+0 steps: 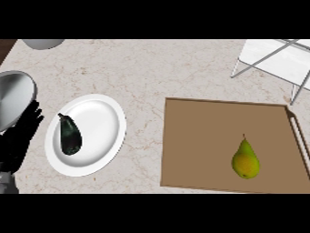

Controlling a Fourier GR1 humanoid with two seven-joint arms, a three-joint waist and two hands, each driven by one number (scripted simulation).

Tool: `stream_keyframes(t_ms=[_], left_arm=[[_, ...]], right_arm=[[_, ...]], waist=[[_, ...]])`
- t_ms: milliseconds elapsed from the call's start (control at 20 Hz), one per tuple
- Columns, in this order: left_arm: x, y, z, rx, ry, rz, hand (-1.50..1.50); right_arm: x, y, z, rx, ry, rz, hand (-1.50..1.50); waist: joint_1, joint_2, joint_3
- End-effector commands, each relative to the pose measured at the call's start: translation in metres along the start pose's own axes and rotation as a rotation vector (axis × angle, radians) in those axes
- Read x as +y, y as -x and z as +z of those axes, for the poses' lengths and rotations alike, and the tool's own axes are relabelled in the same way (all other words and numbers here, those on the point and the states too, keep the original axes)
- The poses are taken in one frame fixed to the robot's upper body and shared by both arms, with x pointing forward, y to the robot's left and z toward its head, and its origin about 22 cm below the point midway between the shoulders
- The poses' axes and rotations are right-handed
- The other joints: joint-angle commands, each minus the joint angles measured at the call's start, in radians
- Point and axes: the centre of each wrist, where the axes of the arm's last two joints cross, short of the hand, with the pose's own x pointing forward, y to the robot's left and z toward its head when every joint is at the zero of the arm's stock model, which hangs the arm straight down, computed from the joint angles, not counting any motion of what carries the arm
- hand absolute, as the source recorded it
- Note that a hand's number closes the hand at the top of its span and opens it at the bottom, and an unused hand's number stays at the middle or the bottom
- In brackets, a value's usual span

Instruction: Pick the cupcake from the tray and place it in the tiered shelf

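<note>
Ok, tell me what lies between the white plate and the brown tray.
In the head view, only bare marble counter lies between the white plate, which holds an eggplant, and the brown tray, which holds a pear.

Kitchen, marbled stone counter [157,68], white plate [107,123] with eggplant [69,135], pear [246,160] on brown tray [204,141]

the white wire-framed tiered shelf [285,61] is cut off by the top and right edges. a grey round object [43,43] at the top edge shows only its lower rim. the black left hand [13,141] covers part of a silver round lid [6,98], which the left edge crops.
</note>
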Motion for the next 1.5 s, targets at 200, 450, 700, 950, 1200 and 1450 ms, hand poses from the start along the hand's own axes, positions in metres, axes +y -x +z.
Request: stream_keyframes(t_ms=[200,450,700,950,1200,1450], left_arm=[[0.012,0.011,0.01,0.005,-0.005,-0.014,0.0],[0.006,0.004,0.001,0.006,-0.01,-0.007,0.0],[0.004,0.008,0.011,-0.016,0.019,-0.011,0.0],[0.019,0.003,0.012,0.003,-0.003,-0.009,0.0],[-0.007,0.002,0.007,0.002,-0.018,0.015,0.0],[0.02,-0.002,0.008,0.031,-0.026,0.013,0.0]], right_arm=[[0.023,0.047,-0.021,0.03,-0.027,0.092,-1.5],[0.025,0.051,-0.023,-0.009,-0.009,-0.004,-1.5],[0.018,0.036,-0.028,0.015,-0.008,-0.159,-1.5],[0.003,0.041,-0.029,0.053,-0.06,-0.369,-1.5],[-0.036,0.051,-0.034,0.037,-0.004,-0.519,-1.5],[-0.098,0.079,-0.028,0.011,0.056,-0.617,-1.5]], waist=[[0.006,0.004,0.001],[-0.004,0.0,0.001],[0.002,0.0,0.001],[-0.013,-0.007,0.001],[-0.017,-0.007,0.001],[-0.036,-0.012,0.001]])
